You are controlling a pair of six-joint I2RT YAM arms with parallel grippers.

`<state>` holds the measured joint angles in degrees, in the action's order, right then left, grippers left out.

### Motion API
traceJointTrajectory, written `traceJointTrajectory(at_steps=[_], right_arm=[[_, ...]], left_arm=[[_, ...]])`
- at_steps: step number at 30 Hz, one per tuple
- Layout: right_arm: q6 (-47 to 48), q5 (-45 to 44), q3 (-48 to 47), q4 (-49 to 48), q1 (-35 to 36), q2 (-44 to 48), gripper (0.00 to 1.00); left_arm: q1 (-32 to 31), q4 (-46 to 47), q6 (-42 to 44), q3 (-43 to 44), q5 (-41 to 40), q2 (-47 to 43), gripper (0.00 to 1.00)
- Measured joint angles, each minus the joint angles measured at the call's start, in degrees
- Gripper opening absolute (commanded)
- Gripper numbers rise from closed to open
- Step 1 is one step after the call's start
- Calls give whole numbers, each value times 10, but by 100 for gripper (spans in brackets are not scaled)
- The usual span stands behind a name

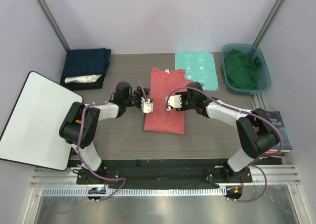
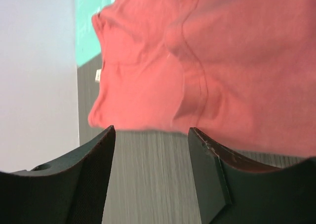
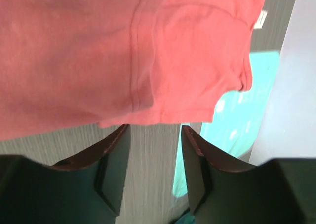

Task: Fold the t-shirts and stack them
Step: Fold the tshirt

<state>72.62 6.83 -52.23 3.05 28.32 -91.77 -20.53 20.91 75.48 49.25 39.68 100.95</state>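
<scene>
A coral-red t-shirt [image 1: 165, 116] lies folded lengthwise in the middle of the table. My left gripper [image 1: 147, 105] hovers at its left edge and my right gripper [image 1: 171, 103] over its right half. In the left wrist view the left gripper [image 2: 151, 130] is open, with bare table between its fingers and the red shirt [image 2: 207, 61] just beyond the tips. The right gripper [image 3: 155, 127] is open too, empty, at the red shirt's [image 3: 98, 51] edge. A navy t-shirt [image 1: 88, 62] lies folded on a white one [image 1: 81, 79] at the back left. A dark green t-shirt [image 1: 241, 68] sits crumpled in a bin.
A mint-green board [image 1: 196, 69] lies just right of the red shirt's top, and also shows as the mint-green board [image 3: 237, 115] in the right wrist view. The teal bin [image 1: 264, 68] stands at the back right. A white panel [image 1: 34, 117] leans at the left and a book [image 1: 276, 130] lies at the right.
</scene>
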Motion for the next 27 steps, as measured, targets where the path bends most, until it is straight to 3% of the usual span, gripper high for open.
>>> traceJointTrajectory(at_steps=[3,7,11,15,20,27], right_arm=[[-15,-16,14,3,0,23,52],[-30,10,-3,78,0,83,53],[-16,83,-6,169,2,171,66],[14,141,45,224,23,237,69],[35,177,124,273,88,244,69],[16,183,179,226,113,229,69]], left_arm=[[8,34,-14,-33,-25,-14,60],[21,-46,-6,-39,-18,-110,59],[27,-145,63,-54,43,-252,61],[9,-219,161,-136,96,-334,61],[-31,-323,248,-216,114,-304,61],[-42,-343,315,-214,119,-247,59]])
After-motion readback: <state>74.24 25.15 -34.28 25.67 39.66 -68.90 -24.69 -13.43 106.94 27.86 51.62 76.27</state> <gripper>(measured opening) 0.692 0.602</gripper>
